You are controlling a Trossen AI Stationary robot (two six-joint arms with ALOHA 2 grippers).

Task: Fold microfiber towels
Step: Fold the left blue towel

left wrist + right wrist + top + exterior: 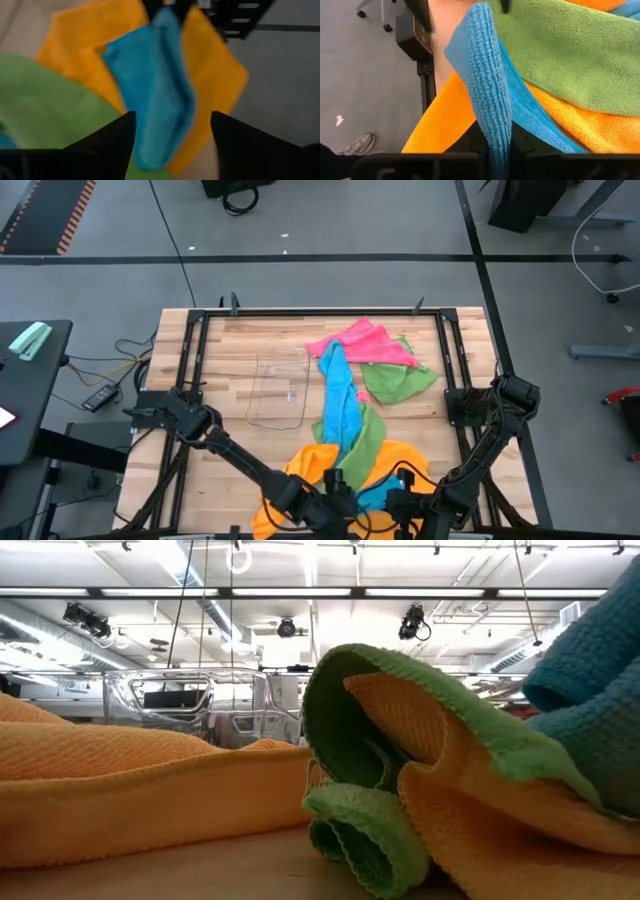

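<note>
A heap of microfiber towels lies across the wooden table: pink and green at the far side, and a long sky-blue one running toward the near edge over another green and an orange one. My right gripper is shut on one end of a second blue towel, which lies on the orange one. My left gripper is open beside it at the near edge, one finger on either side of that same blue towel's other end. I cannot tell whether it touches it. My right gripper pinches the end of the second blue towel along its edge between its two fingers, coming slantwise down. One layer or several, I cannot tell. From the fingers the cloth rises as a narrow ridge over the orange and green towels toward my left gripper.
A small clear plastic tray sits left of the heap at mid-table. Black frame rails run along the table's left and right sides. The orange towel hangs over the near edge, with grey floor beyond. In the low view orange and green folds fill the foreground.
</note>
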